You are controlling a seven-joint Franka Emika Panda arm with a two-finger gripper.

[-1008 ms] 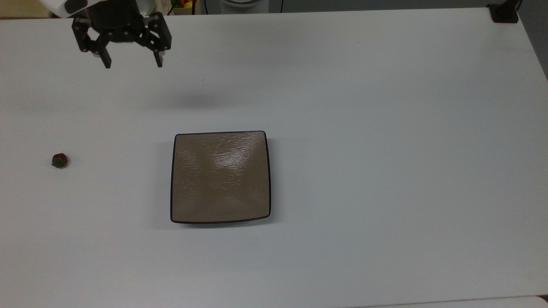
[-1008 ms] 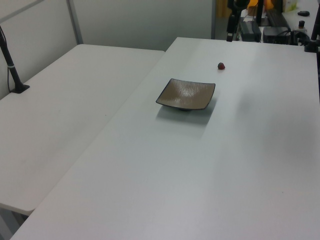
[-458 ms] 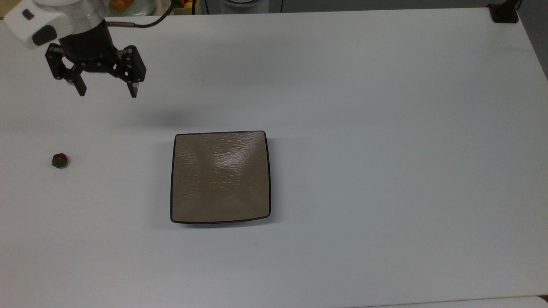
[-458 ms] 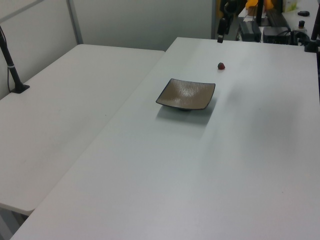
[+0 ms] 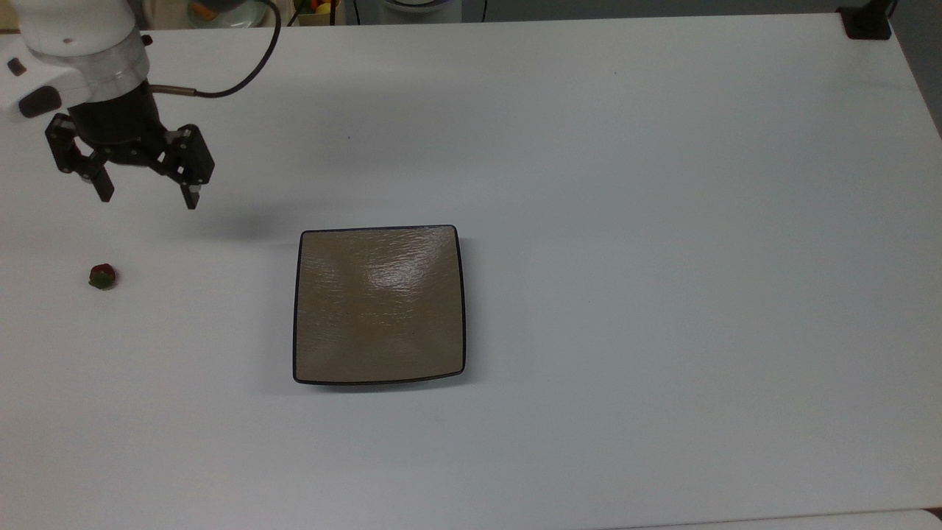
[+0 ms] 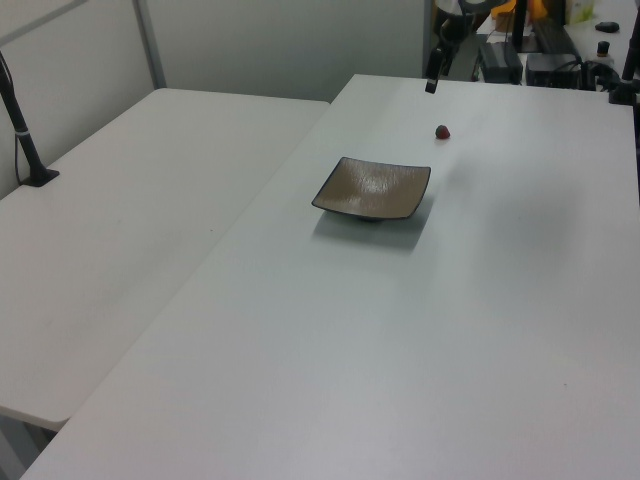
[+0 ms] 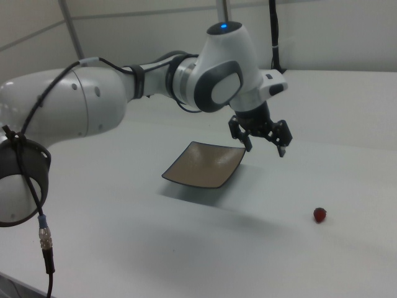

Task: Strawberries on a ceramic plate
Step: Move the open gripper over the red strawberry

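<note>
A tiny red strawberry [image 5: 102, 276] with a green cap lies on the white table at the top view's far left; it also shows in the left view [image 6: 442, 131] and the right view [image 7: 320, 215]. The square tan-brown ceramic plate [image 5: 379, 305] with a dark rim sits near the table's middle [image 6: 372, 189] [image 7: 206, 164], with nothing on it. My gripper [image 5: 146, 194] hangs open in the air above the table, up and slightly right of the strawberry in the top view, nothing between its fingers. In the right view the gripper [image 7: 265, 149] hovers past the plate's far corner.
A dark cable [image 5: 243, 66] trails from my wrist. A black mount [image 5: 867, 22] stands at the table's top right corner in the top view. A second white table [image 6: 130, 200] adjoins on the left view's left, with a black pole [image 6: 25, 140].
My open gripper has swept from the table's top edge down and to the left in the top view, closing on the strawberry. The strawberry and plate have not moved.
</note>
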